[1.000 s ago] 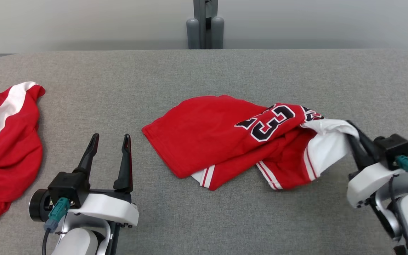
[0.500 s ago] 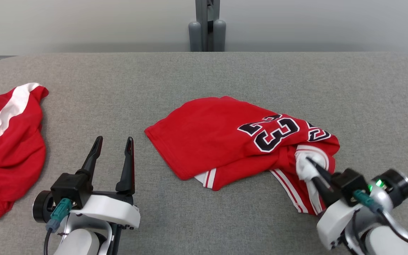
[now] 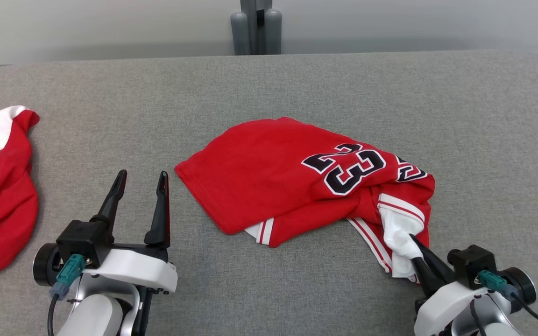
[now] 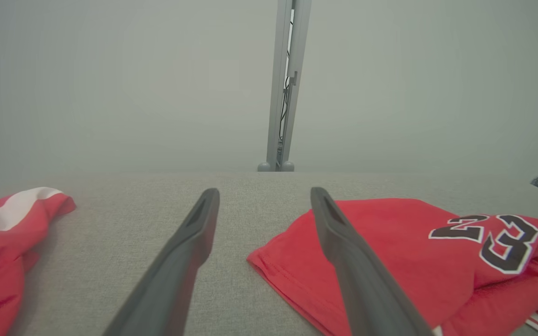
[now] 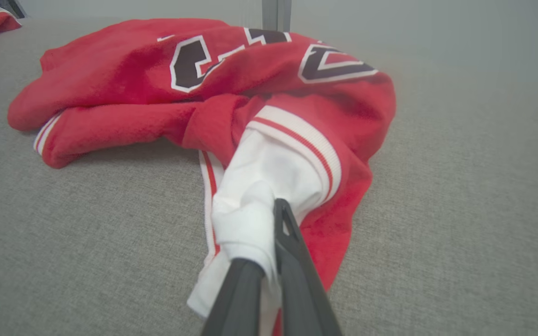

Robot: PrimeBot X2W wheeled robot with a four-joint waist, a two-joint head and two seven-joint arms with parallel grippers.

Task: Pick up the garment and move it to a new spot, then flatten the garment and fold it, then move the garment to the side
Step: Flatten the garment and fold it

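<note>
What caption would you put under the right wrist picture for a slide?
The right arm's shut fingers pinch a white fold of the crumpled red jersey on the grey table.

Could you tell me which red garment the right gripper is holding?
The jersey numbered 23, in the middle; the white-striped garment at far left lies untouched.

The garment (image 3: 269, 172) is soft matt red cloth with ribbed white trim, the table (image 3: 110, 116) wears coarse grey woven fabric, the left gripper (image 3: 142, 175) is matt black, and the post (image 3: 256, 28) is smooth, perhaps metal.
</note>
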